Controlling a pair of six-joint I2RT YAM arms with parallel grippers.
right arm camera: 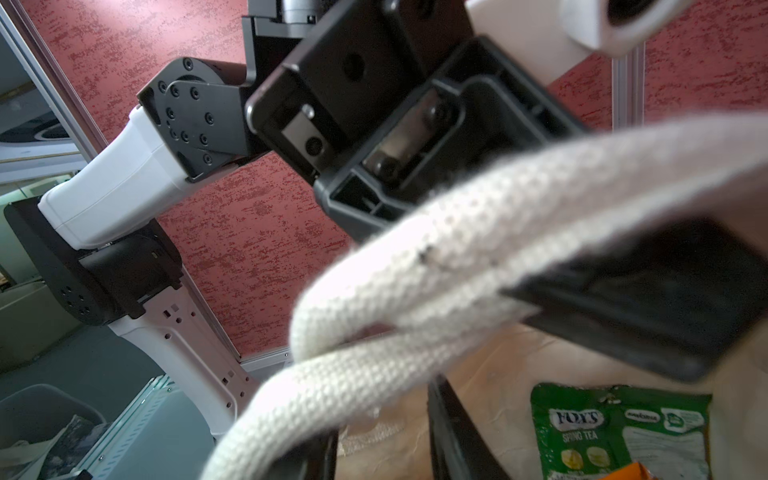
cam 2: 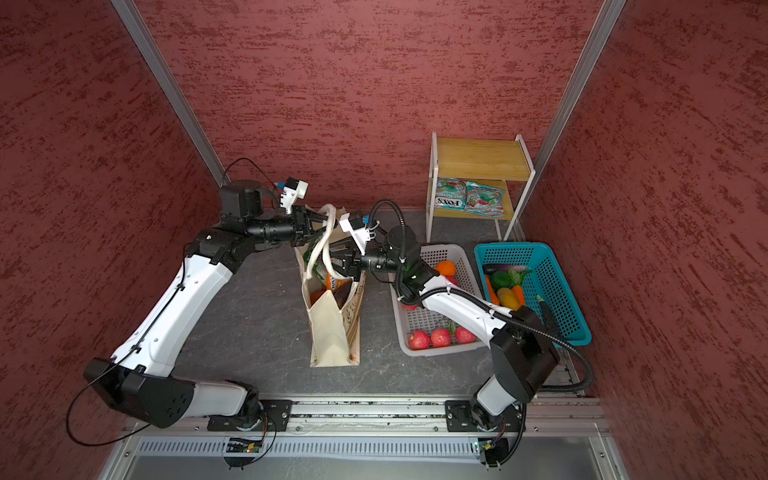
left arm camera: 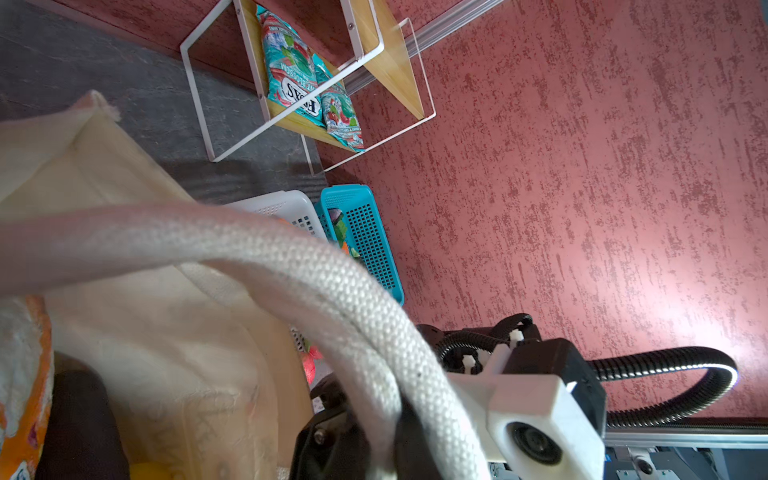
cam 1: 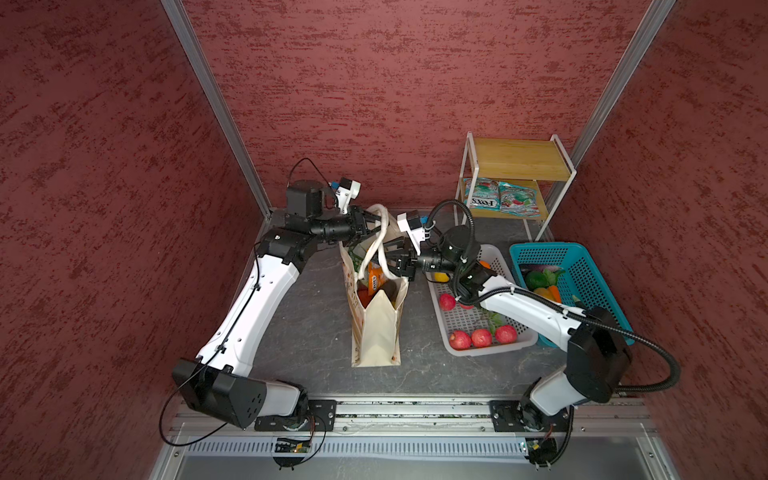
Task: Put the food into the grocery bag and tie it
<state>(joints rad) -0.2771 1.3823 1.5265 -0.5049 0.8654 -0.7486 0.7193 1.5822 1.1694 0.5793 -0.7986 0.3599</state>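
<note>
Grocery bag [cam 1: 376,328]: upright cream canvas, thick woven rope handles [left arm camera: 332,291].

The grocery bag [cam 1: 376,328] hides most of its food [cam 1: 375,279]

Both top views: high above my bases, looking steeply down over the desk [cam 1: 316,332] to the back wall [cam 1: 395,104]. Nearly identical; both take in the grocery bag [cam 1: 376,328] and shelf [cam 1: 517,160]. Left wrist camera: hard against the white handle [left arm camera: 332,282], facing the shelf. Right wrist camera: equally close to that same handle, facing my left arm [right arm camera: 124,187].
</note>
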